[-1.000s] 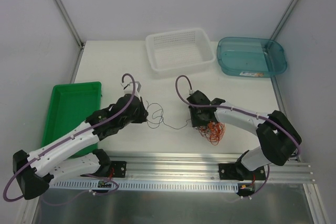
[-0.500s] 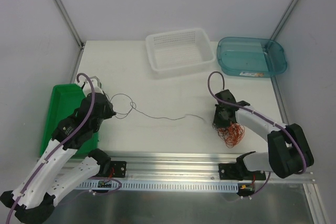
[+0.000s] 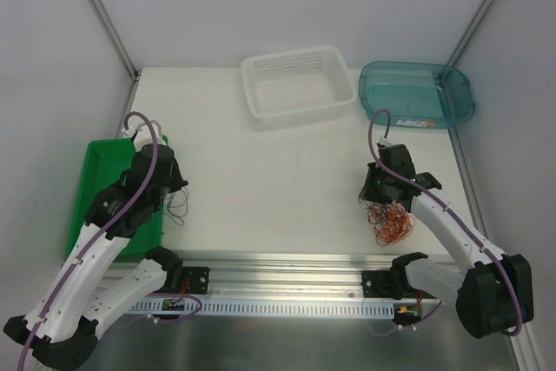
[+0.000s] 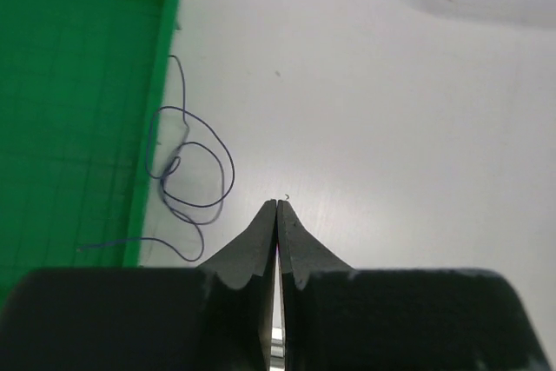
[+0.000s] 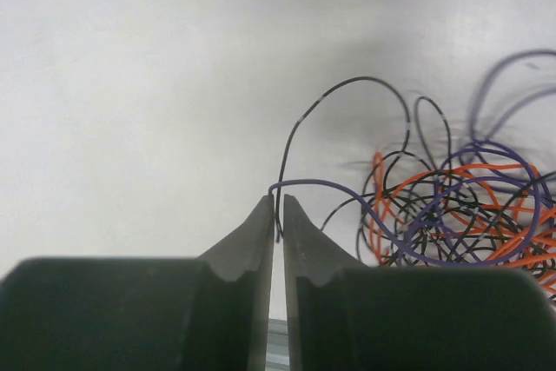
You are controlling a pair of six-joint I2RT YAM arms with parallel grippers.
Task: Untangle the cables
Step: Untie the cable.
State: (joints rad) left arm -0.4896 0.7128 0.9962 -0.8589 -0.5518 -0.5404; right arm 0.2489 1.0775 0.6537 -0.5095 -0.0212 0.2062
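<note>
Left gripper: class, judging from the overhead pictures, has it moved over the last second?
Yes. The left gripper, jaws shut, has swung left, from the middle of the table to the right edge of the rectangular green plastic tray.

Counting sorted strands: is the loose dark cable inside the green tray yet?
Only partly: thin dark cable strand straddles green plastic tray wall, loops on white table.

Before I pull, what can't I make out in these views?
Left wrist: the left gripper is shut; its body doesn't hide the lower end of the loose wire, and no wire shows at its fingertips.
Right wrist: the tangle is cut off by the right edge.
Top view: wires too thin to trace; right gripper covers the tangle's top.
</note>
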